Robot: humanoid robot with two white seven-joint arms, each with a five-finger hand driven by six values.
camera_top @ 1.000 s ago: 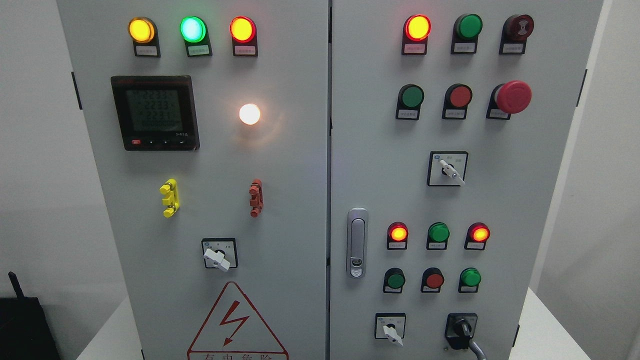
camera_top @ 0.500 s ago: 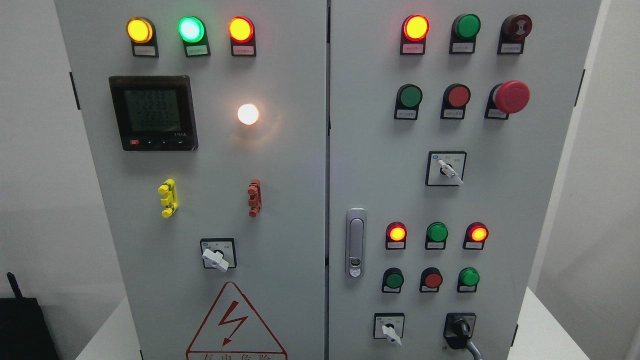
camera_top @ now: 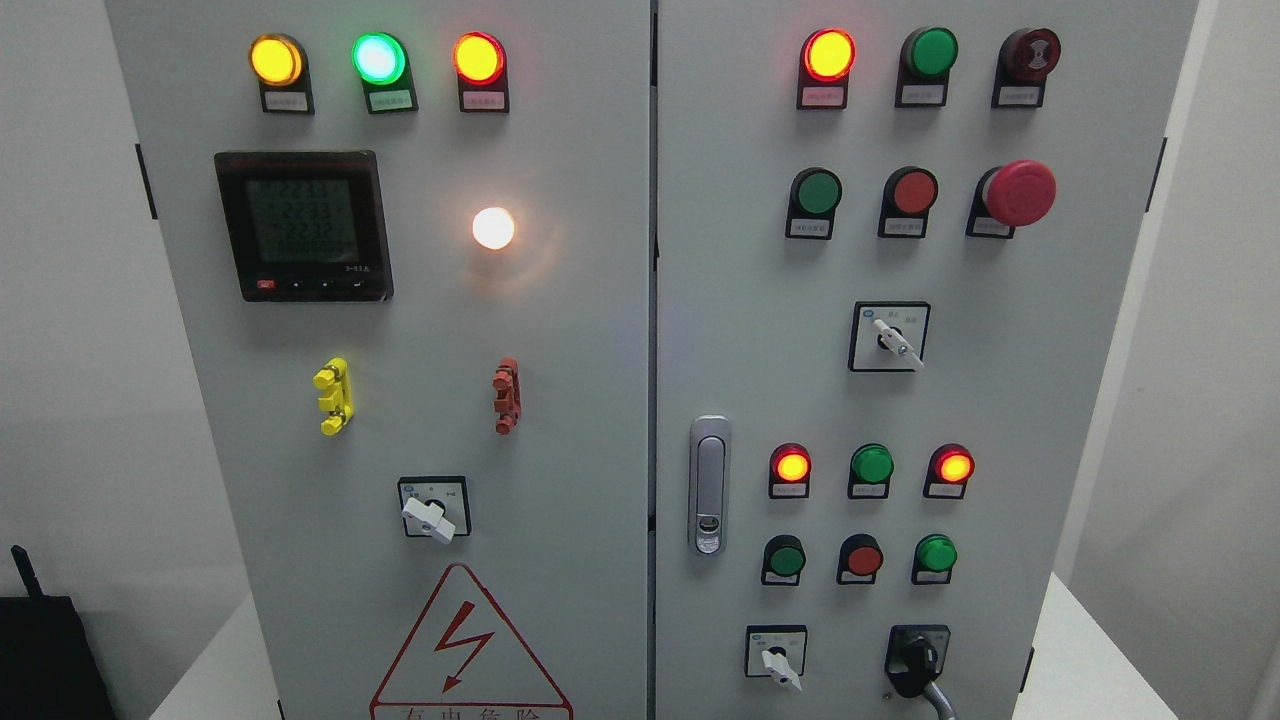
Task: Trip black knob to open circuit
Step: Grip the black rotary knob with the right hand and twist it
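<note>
The black knob [camera_top: 916, 658] sits on a black square plate at the bottom right of the grey cabinet's right door [camera_top: 1000, 400]. Its handle points down and slightly left. A grey curved tip of my right hand [camera_top: 938, 700] comes up from the bottom edge and meets the knob's lower end. The rest of that hand is below the picture. My left hand does not show.
A white selector switch [camera_top: 778, 665] stands left of the knob, with three push buttons [camera_top: 862, 558] and three lamps above. A door latch [camera_top: 708, 485] is near the seam. The left door carries a meter [camera_top: 303, 226], a white switch [camera_top: 430, 515] and a warning triangle [camera_top: 470, 645].
The whole panel has slid a few pixels to the left in the picture. The grey tip has moved left, closer under the black knob. Lamps and switches look unchanged.
</note>
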